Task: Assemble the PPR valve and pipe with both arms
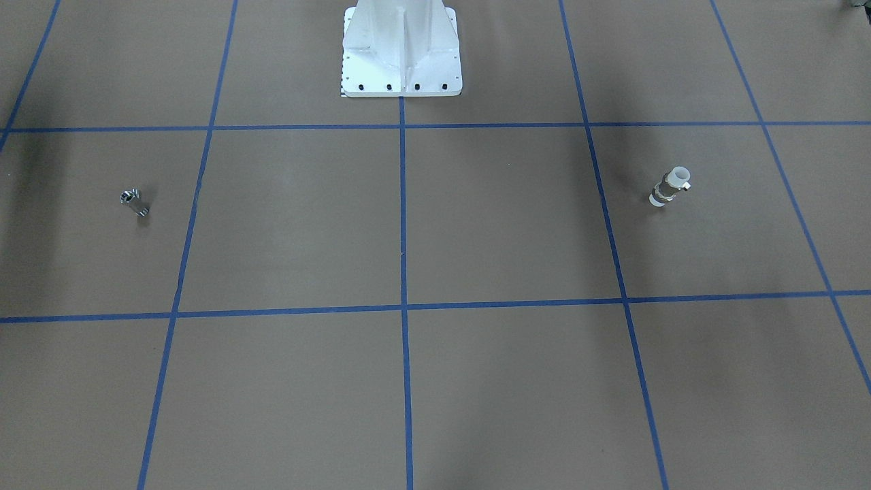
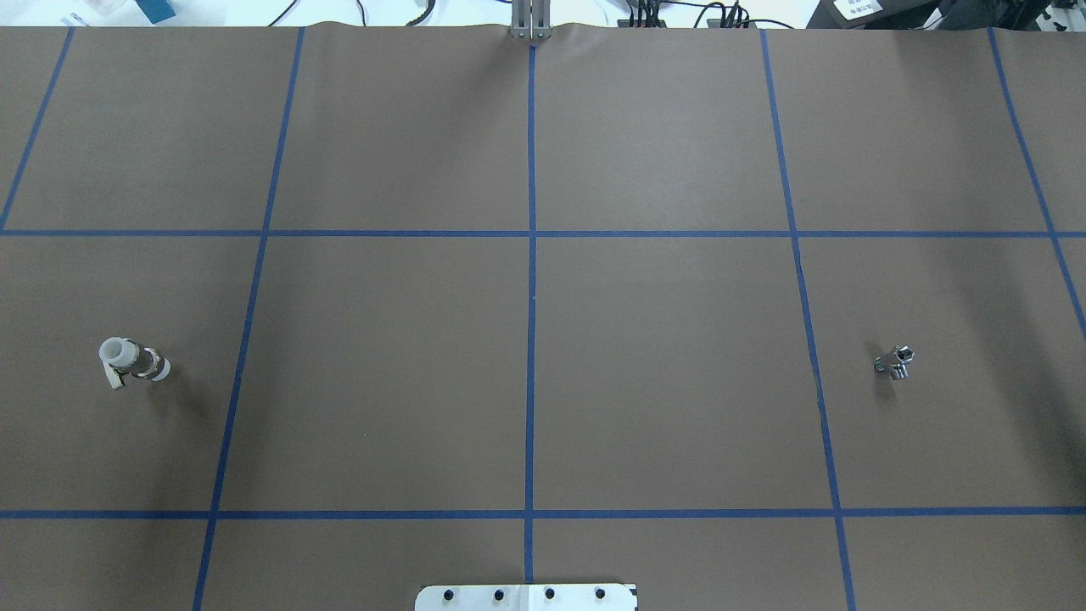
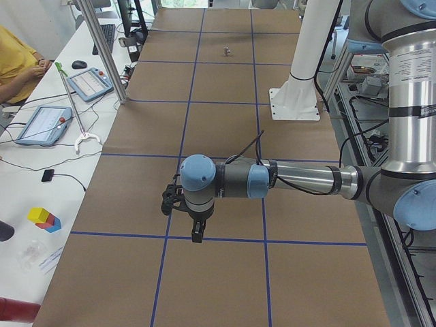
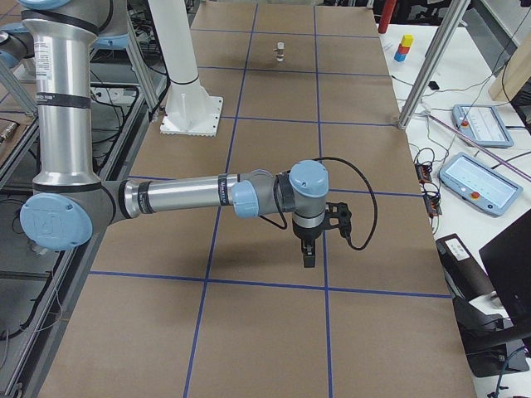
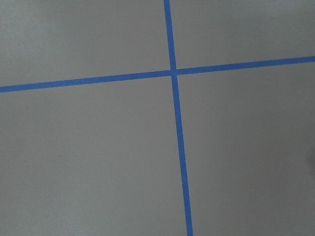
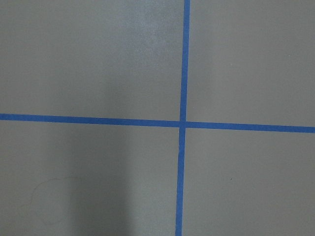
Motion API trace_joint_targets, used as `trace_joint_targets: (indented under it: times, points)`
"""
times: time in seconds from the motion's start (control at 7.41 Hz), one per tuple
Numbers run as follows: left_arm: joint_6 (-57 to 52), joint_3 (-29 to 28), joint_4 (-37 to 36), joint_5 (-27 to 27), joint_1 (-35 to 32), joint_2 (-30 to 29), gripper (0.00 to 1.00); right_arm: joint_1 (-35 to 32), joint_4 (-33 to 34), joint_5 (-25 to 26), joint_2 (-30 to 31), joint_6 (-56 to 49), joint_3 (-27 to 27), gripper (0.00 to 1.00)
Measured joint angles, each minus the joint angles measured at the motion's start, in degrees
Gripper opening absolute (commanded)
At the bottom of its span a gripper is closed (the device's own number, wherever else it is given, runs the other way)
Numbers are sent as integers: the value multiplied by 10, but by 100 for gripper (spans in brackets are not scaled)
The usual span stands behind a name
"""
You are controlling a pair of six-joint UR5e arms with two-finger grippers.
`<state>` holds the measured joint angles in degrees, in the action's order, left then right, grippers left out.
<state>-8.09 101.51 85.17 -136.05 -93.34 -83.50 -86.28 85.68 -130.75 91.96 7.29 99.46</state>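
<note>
Up close the left arm (image 3: 286, 180) and right arm (image 4: 182, 197) hang over the bench (image 2: 662, 382); can't tell if the left tool (image 3: 196, 238) or right tool (image 4: 309, 261) is spread or pressed together. PPR valve (image 2: 134, 360) stands on the robot's left side, pipe (image 2: 895, 362) well apart on its right. Valve looks light and stiff, so grab the banded middle; chrome pipe looks slippery. No readable writing
</note>
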Motion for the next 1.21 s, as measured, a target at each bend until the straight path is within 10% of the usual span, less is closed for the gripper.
trace_joint_targets:
  times: [1.21]
  points:
    - [41, 60, 36, -37, 3, -16, 100, 26, -12, -8, -4, -38, 5, 100]
